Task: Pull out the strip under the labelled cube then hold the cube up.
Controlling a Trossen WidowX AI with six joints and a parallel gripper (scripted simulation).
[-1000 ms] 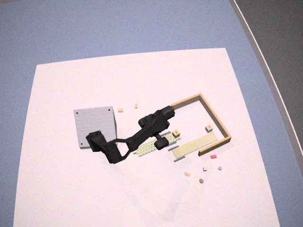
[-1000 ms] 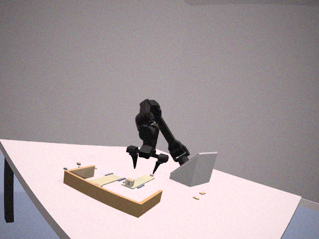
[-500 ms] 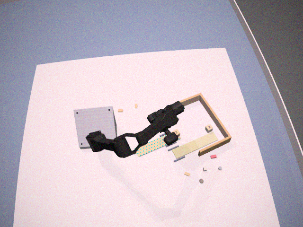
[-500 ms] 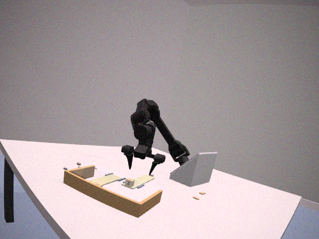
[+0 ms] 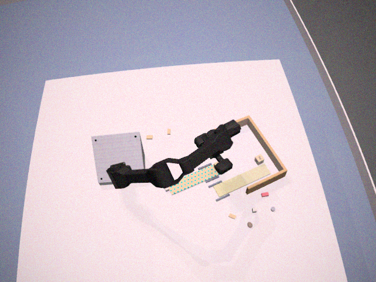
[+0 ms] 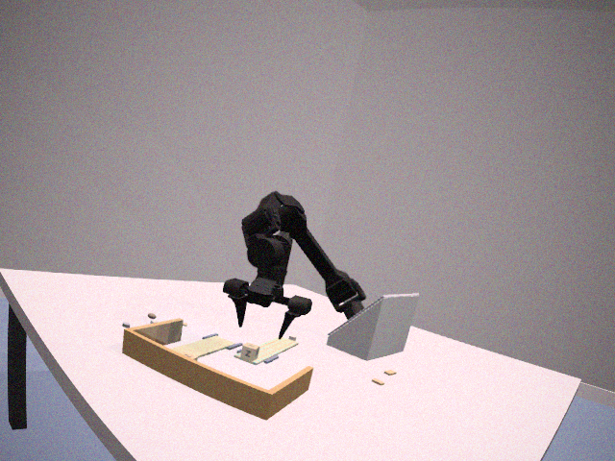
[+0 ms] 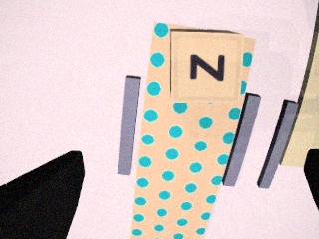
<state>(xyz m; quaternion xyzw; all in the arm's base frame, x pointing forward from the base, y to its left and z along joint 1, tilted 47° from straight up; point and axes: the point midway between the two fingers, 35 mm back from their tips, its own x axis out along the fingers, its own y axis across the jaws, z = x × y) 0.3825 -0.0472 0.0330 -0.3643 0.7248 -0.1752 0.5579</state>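
The labelled cube (image 6: 250,352) (image 7: 206,67) rests on the far end of the dotted strip (image 5: 194,181) (image 6: 281,347) (image 7: 160,149), away from the robot's base. Its dark letter reads Z in the exterior view and like an N in the wrist view. In the top view the gripper hides most of it. The plain yellow strip (image 5: 242,181) (image 6: 203,346) (image 7: 305,139) lies alongside. A second lettered cube (image 5: 259,158) stands beside the yellow strip's far end, not on it. My gripper (image 6: 260,331) (image 7: 200,163) is open and empty above the dotted strip, fingers either side of it, short of the cube.
Low grey rails (image 5: 204,166) (image 7: 129,124) flank both strips. A three-sided wooden wall (image 5: 267,145) (image 6: 198,369) surrounds the far ends. A grey sloped block (image 5: 118,151) (image 6: 387,327) stands near the arm's base. Small pieces, including a red block (image 5: 265,194), lie outside the wall.
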